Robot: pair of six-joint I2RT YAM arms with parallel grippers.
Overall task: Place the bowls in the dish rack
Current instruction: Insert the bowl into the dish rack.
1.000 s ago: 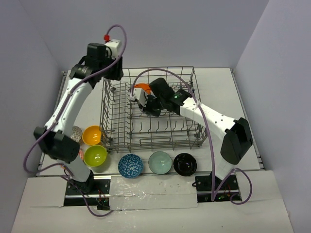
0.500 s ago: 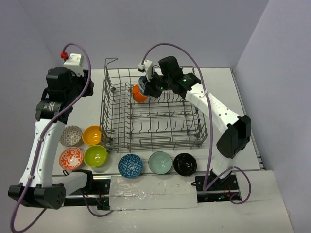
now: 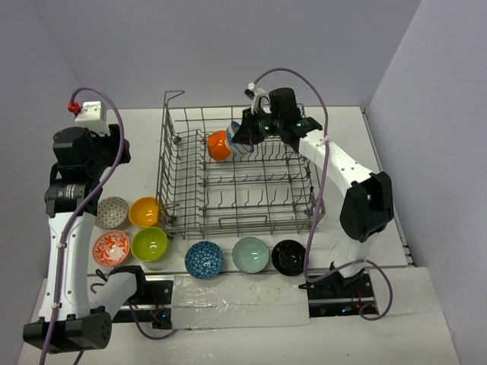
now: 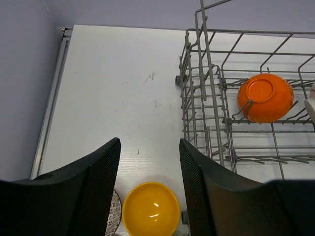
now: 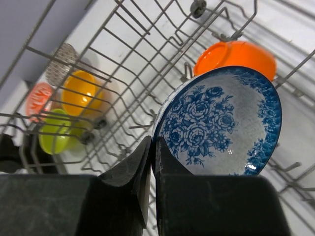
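The grey wire dish rack (image 3: 237, 199) stands mid-table with an orange bowl (image 3: 219, 145) on edge in its back row. Beside that bowl my right gripper (image 5: 153, 142) is shut on the rim of a blue-flowered bowl (image 5: 221, 123), held upright over the rack's back tines. My left gripper (image 4: 149, 142) hangs open and empty above a yellow bowl (image 4: 150, 209) left of the rack. On the table lie white-patterned (image 3: 112, 212), red-and-white (image 3: 111, 248), lime green (image 3: 149, 244), blue-patterned (image 3: 204, 259), pale teal (image 3: 250, 254) and black (image 3: 289, 257) bowls.
The rack's raised wire loop (image 3: 173, 96) stands at its back left corner. Walls close the table at the back and both sides. The loose bowls lie between the rack's front and left sides and the arm bases.
My left arm has swung away from the rack's back left corner to above the bowls on the left, its jaws widening. My right gripper has moved toward the rack's back, beside the orange bowl.
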